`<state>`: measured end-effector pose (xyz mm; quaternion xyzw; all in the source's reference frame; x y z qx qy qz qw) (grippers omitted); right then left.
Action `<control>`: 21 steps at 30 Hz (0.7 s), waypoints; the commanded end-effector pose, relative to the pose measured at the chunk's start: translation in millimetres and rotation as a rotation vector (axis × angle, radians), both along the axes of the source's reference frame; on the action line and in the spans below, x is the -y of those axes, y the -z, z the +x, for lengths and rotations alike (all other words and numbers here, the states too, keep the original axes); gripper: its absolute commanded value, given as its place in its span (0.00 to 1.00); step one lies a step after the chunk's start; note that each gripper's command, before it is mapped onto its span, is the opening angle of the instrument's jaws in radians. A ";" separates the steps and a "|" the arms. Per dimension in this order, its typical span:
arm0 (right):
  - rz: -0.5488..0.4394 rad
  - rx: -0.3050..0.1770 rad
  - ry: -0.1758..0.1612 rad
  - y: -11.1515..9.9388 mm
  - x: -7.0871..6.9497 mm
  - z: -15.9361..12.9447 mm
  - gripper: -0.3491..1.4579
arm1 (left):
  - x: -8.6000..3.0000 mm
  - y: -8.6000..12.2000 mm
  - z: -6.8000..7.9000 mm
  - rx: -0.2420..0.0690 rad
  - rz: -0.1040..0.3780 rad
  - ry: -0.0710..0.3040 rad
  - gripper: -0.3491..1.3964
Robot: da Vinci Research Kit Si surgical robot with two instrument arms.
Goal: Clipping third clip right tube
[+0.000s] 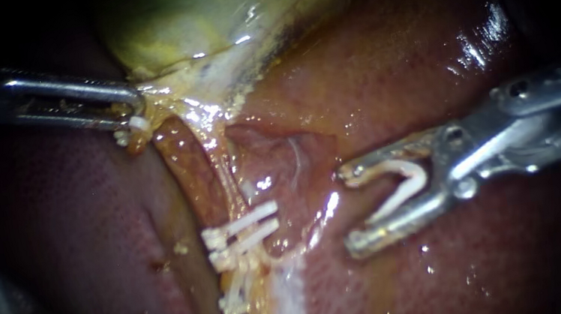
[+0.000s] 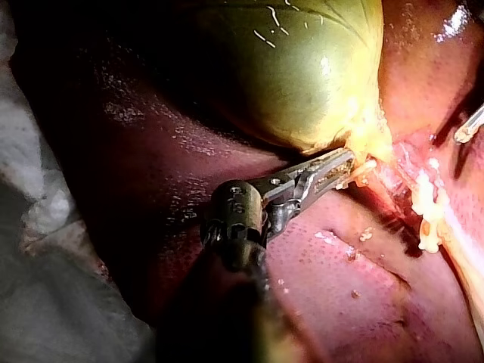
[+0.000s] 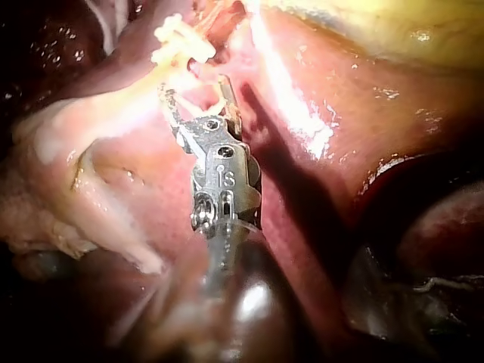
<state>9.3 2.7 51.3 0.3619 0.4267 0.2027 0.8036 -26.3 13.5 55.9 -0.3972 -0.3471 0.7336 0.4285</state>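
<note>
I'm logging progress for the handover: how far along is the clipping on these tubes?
Done: white plastic clips already sit across the slim tubes below the greenish gallbladder. In hand: my left instrument grips yellowish tissue at the gallbladder's base; my right instrument carries an open white clip between its wide-apart jaws, clear of the tubes. Left: bringing that clip around the tube and closing it.

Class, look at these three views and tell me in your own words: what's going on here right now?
My left instrument has its claw clamped on yellowish tissue just under the gallbladder. My right instrument carries an open white clip in its wide-spread claw, over the liver. It is beside the tube but not yet around it. The placed clips already sit across that tube.
</note>
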 end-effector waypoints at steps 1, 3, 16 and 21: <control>0.013 0.004 -0.010 -0.4 -0.3 0.6 0.46 | 0.0 0.0 0.0 0.000 0.000 0.001 0.00; 0.033 0.016 -0.021 -1.1 -0.7 1.5 0.46 | 0.0 0.0 0.0 0.000 0.000 0.001 0.00; 0.138 0.099 -0.165 -5.8 -2.2 8.0 0.46 | 0.1 -0.1 -0.3 -0.002 -0.001 0.002 0.00; 0.239 0.049 -0.241 -7.2 -1.5 10.2 0.47 | 0.1 -0.1 -0.3 -0.003 -0.002 0.005 0.00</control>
